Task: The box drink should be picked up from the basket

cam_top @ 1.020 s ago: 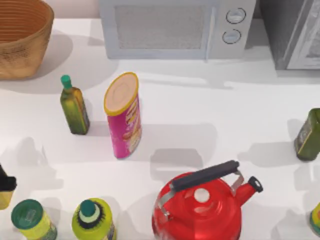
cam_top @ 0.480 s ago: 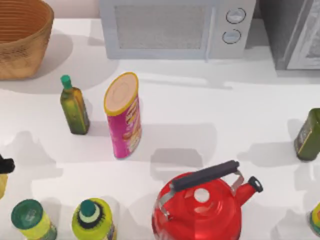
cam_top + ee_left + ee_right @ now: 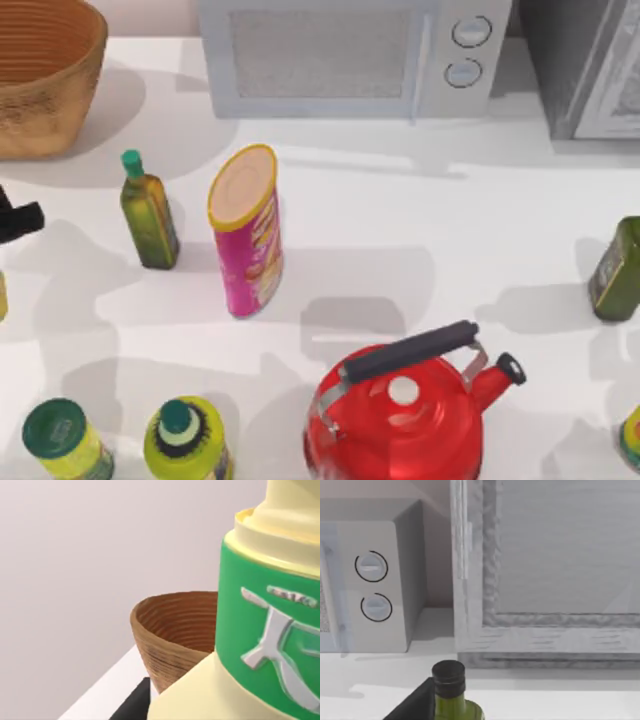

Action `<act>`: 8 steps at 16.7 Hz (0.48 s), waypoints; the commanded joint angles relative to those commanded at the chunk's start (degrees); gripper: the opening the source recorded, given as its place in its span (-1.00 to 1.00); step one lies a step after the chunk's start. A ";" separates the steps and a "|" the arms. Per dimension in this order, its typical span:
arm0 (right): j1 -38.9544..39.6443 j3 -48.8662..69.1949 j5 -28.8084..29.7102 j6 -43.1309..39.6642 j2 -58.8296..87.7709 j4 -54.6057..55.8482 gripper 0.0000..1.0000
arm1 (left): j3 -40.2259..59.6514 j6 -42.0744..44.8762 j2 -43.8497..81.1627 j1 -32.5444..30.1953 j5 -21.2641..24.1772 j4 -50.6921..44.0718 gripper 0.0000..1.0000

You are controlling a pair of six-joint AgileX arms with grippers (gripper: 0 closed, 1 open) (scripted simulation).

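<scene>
Carton work, this — the box drink [image 3: 265, 630] looms right up against the left wrist camera, a pale yellow body with a bright green band and a raised silvery mark on it. From above I see just a yellowish sliver at the tabletop's [image 3: 420, 230] left edge, directly below the dark left hand [image 3: 18, 220]. That puts the drink outside the basket [image 3: 45, 110], which stands near it at the back left corner. The drink looks to be riding with that hand, but whether the hand is clamped on it I cannot tell.

I judge it a light thing with thin walls that would dent or bulge under a hard squeeze. The printed band looks glossy, so it could slide in a loose hold. The best purchase would be across two opposite flat sides around mid-height, on the banded part, not on the narrower stepped top. Moderate pressure should do, and keeping it upright would stop it pivoting.

Over at the tabletop's right the right arm sits idle — its right hand [image 3: 412, 705] by a dark-capped green bottle [image 3: 451, 700], and I cannot tell its state either.
</scene>
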 joint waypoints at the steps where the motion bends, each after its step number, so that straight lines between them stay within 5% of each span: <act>1: 0.00 0.00 0.00 0.00 0.00 0.00 1.00 | 1.12 0.34 4.37 -1.80 -3.81 3.47 -1.00; 8: 0.00 0.00 0.00 0.00 0.00 0.00 1.00 | 7.02 1.97 27.65 -11.70 -24.92 22.44 -1.00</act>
